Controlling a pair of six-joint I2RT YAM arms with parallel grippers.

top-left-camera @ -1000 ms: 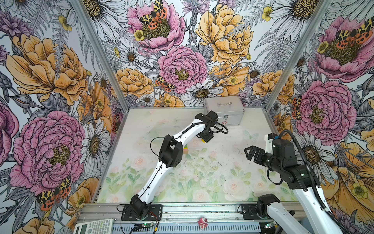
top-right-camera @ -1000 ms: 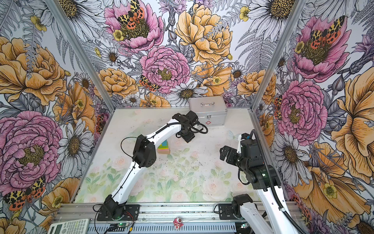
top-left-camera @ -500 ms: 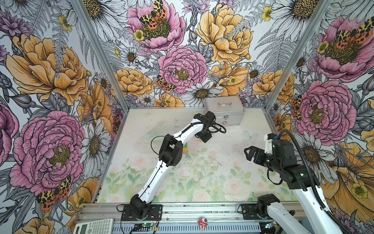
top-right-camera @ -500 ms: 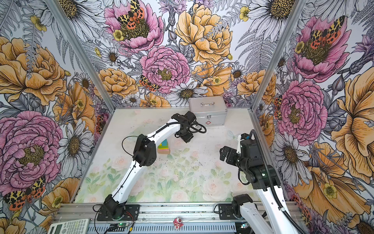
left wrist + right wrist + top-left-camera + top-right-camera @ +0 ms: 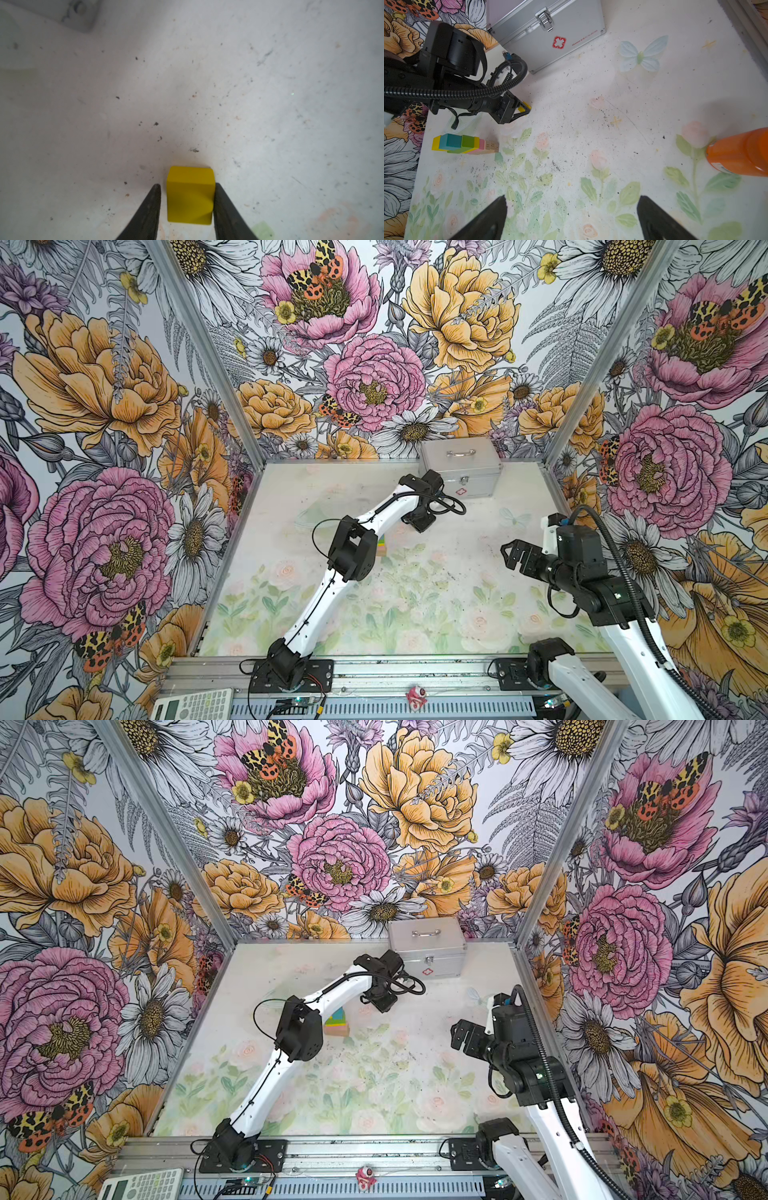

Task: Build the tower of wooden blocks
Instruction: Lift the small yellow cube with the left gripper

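A yellow cube point(image 5: 190, 199) rests on the mat between the fingers of my left gripper point(image 5: 187, 184). One finger point(image 5: 222, 199) lies against the cube's side, and a thin slit of mat shows between the cube and the other finger point(image 5: 152, 201). The right wrist view shows the same cube point(image 5: 521, 108) inside that gripper point(image 5: 525, 109). The tower point(image 5: 336, 1021) stands left of it, partly behind the left arm: tan bars below, then pink, green and yellow, with a teal cube point(image 5: 450, 141) on top. My right gripper point(image 5: 572, 197) hangs open and empty over the mat at the right point(image 5: 513, 556).
A silver metal case point(image 5: 461, 466) stands against the back wall, just beyond the left wrist. An orange bottle point(image 5: 739, 153) lies at the right side of the mat. A calculator point(image 5: 193, 705) sits on the front rail. Flowered walls enclose three sides.
The left gripper's jaws have narrowed around the yellow cube, and its wrist has shifted slightly. The right arm has not moved.
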